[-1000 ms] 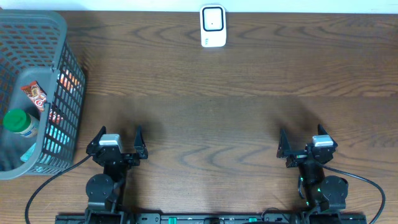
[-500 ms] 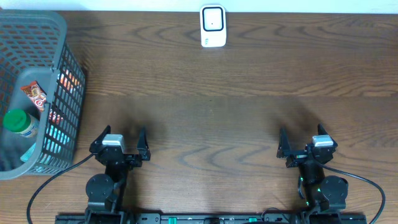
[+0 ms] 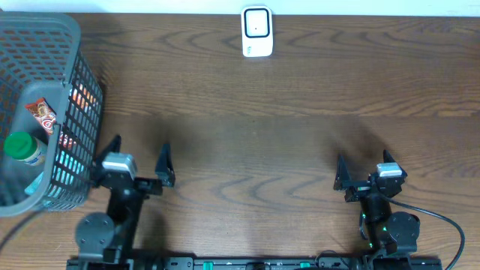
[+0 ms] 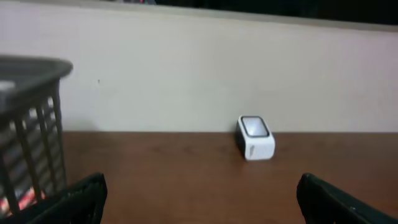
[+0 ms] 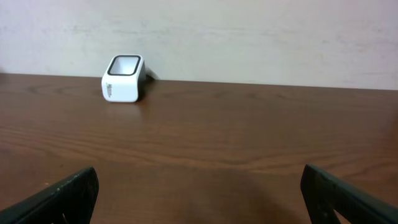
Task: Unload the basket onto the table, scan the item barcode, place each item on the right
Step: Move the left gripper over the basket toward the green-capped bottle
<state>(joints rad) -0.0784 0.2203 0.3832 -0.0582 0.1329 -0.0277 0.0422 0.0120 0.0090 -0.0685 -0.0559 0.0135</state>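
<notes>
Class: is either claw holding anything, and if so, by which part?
Nothing is held. The left claw and the right claw both stand open and empty; the bottle sits in the basket.

The left claw [image 3: 138, 152] is raised high at the near left, ahead of the folded left arm [image 3: 97, 232]. Its two dark fingers [image 3: 164, 162] are spread wide with nothing between them, the outer one reaching a little further forward. The right claw [image 3: 364, 166] sits at the near right over the folded right arm [image 3: 390, 229], jaws equally wide and empty, facing straight ahead. Each wrist view shows only black fingertips at the lower corners, far apart: left claw [image 4: 202, 190], right claw [image 5: 199, 182].
</notes>
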